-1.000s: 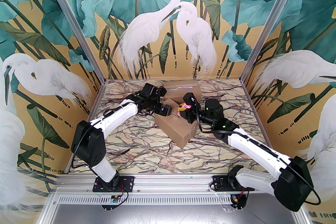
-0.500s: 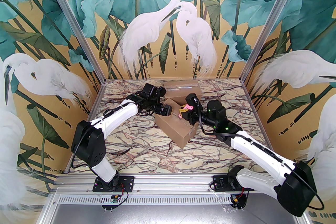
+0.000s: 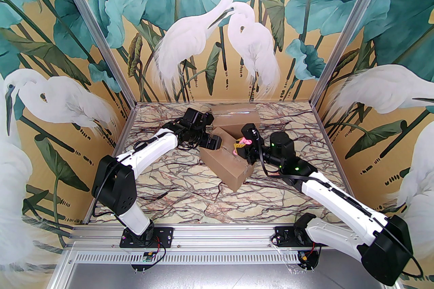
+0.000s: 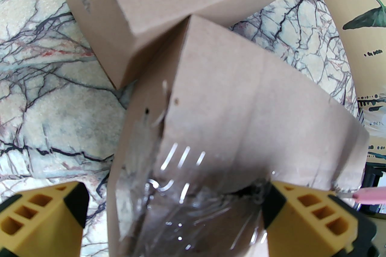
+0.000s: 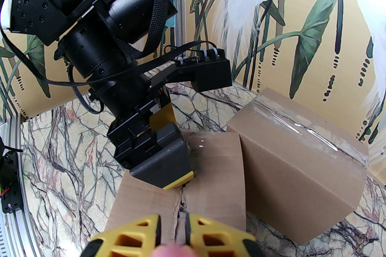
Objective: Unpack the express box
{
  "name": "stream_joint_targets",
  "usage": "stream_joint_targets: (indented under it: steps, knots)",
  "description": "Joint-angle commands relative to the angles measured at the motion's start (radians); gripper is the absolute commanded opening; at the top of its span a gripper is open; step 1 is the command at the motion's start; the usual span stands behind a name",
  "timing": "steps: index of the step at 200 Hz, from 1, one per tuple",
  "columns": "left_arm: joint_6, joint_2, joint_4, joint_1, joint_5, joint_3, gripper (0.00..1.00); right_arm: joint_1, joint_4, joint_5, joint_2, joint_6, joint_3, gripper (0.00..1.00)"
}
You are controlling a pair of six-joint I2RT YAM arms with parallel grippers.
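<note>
The left gripper stood with its jaws wide apart and nothing clamped between them; its yellow fingers straddled the far end of the box, one over the table just beside the box's side and the other over its top edge. From the right wrist, one of those fingers came down onto the box top at the far end of the seam and looked to be touching the cardboard. The right gripper had its jaws nearly together, pinched on a pink tool whose tip poked out past the fingers; what kind of tool it was could not be told. That gripper hung above the near half of the box top, in line with the seam, which gaped raggedly between the two flaps. Glossy clear tape covered the end of the box under the left gripper. The box lay at the middle of the table, turned slantwise to its edges. A second box, taped shut, sat behind it toward the back wall, with a corner of the near box touching it or just beside it; which could not be told
</note>
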Motion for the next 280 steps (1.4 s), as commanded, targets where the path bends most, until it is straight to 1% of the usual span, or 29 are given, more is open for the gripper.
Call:
stream_joint_targets:
  steps: [1, 29, 61, 122, 181, 205, 250, 280]
  knots:
    - [0.019, 0.034, -0.037, 0.024, -0.063, -0.042, 0.99, 0.004, -0.118, 0.009, -0.022, 0.025, -0.018, 0.00]
    - [0.036, 0.017, -0.022, 0.023, -0.043, -0.063, 0.99, 0.004, -0.021, 0.045, -0.008, 0.033, -0.002, 0.00]
    - [0.039, 0.010, -0.017, 0.021, -0.034, -0.081, 0.99, 0.005, 0.089, 0.041, 0.040, 0.021, 0.014, 0.00]
    - [0.035, 0.007, -0.009, 0.013, -0.035, -0.089, 0.99, 0.004, 0.154, 0.006, 0.158, 0.003, 0.056, 0.00]
    - [0.027, 0.013, 0.002, 0.014, -0.051, -0.080, 0.99, 0.009, 0.134, -0.019, 0.221, -0.008, 0.075, 0.00]
    - [0.022, 0.023, 0.002, 0.014, -0.071, -0.074, 0.99, 0.011, 0.085, -0.028, 0.222, -0.002, 0.086, 0.00]
    - [0.009, 0.041, -0.017, 0.030, -0.095, -0.062, 0.99, 0.015, -0.035, 0.022, 0.130, -0.020, 0.078, 0.00]
    - [-0.005, 0.044, -0.017, 0.055, -0.089, -0.069, 0.99, 0.015, -0.106, 0.019, 0.083, -0.029, 0.057, 0.00]
